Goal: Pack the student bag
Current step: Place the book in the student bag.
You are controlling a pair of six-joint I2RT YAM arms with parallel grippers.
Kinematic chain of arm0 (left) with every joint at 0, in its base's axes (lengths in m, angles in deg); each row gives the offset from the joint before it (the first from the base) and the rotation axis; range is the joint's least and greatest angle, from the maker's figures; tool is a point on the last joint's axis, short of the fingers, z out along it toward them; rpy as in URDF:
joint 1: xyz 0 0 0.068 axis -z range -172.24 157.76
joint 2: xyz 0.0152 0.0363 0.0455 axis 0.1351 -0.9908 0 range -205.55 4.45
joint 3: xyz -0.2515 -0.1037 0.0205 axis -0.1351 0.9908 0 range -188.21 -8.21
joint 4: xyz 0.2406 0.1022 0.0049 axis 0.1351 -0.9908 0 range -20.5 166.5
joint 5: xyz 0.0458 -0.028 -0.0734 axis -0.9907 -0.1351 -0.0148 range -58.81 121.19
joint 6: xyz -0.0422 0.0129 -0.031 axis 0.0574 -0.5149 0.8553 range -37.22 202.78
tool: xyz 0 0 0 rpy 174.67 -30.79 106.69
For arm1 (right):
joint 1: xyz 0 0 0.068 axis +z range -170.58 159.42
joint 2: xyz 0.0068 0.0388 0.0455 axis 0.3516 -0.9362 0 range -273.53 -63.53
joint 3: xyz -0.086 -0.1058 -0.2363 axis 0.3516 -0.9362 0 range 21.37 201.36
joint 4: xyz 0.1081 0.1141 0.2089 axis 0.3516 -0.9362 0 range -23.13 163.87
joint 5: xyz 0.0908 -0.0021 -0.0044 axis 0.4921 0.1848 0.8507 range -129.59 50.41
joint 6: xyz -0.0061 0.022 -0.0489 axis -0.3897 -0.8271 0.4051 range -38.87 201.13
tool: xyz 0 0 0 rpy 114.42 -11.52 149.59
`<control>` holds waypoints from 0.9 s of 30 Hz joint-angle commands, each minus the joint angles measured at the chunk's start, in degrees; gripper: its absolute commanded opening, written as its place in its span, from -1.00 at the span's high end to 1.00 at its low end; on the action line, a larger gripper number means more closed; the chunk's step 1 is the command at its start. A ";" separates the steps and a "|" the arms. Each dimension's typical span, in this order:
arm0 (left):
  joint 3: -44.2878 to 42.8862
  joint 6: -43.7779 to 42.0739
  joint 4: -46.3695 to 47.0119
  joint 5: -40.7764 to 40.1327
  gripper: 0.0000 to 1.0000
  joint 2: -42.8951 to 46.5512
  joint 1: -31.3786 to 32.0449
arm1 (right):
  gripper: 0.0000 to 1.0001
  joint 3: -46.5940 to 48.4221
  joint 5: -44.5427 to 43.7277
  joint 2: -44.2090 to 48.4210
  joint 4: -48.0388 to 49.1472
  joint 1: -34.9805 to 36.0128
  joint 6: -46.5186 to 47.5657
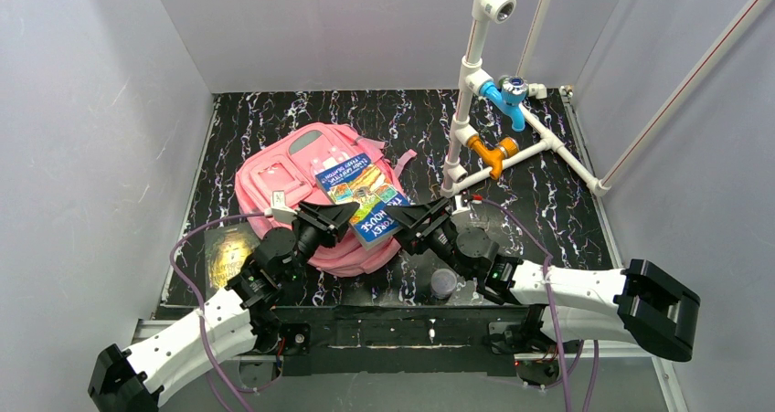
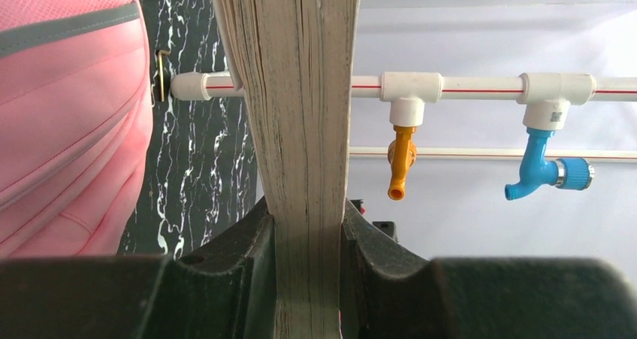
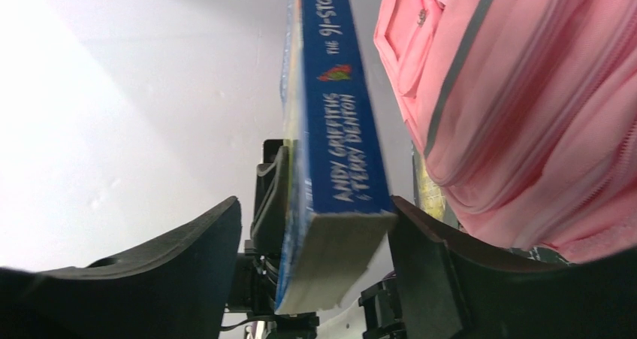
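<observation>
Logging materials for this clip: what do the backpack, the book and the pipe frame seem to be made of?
The backpack looks like soft woven fabric, matte pink, with stitched seams and grey strips; likely synthetic. The book is paper, shown by its stacked page edge, under a glossy printed cover. The pipe frame looks like smooth, rigid white plastic, probably PVC, judging by the moulded joints.

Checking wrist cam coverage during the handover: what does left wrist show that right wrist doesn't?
Left wrist only: the white pipe with the orange tap and blue tap.
Right wrist only: the book's blue spine with title and authors' names, standing between the open fingers of the right gripper, with a gap on one side.
Both: the book and its page edges, the left gripper clamped on it, and the student bag alongside.
</observation>
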 commanded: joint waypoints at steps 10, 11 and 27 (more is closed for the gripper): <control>-1.64 -2.14 6.22 7.06 1.00 -2.41 -0.06 | 0.26 4.32 -0.79 -2.90 3.57 0.77 -2.33; -1.54 -3.01 6.17 7.64 1.00 -2.49 -0.01 | 0.35 3.92 -1.16 -2.56 3.45 0.85 -2.37; -17.58 -31.15 -46.07 0.33 -0.54 4.50 -0.24 | 0.97 -6.92 -11.42 34.85 -36.75 0.94 2.93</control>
